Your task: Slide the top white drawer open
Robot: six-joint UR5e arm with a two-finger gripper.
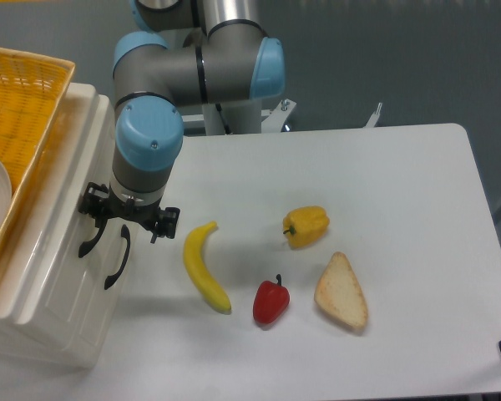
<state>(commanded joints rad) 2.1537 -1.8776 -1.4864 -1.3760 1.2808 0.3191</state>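
The top white drawer (54,209) is sitting in the cream-white cabinet at the counter's (384,184) left edge, under a yellow wicker basket (21,109). The gripper (125,219) is hanging right at the cabinet front, beside the two curved black handles (117,255); its jaws are standing open, not gripping a handle. On the counter a banana (203,266) is lying near the cabinet, with a red pepper (270,302), a yellow pepper (306,225) and a bread slice (341,291) further right.
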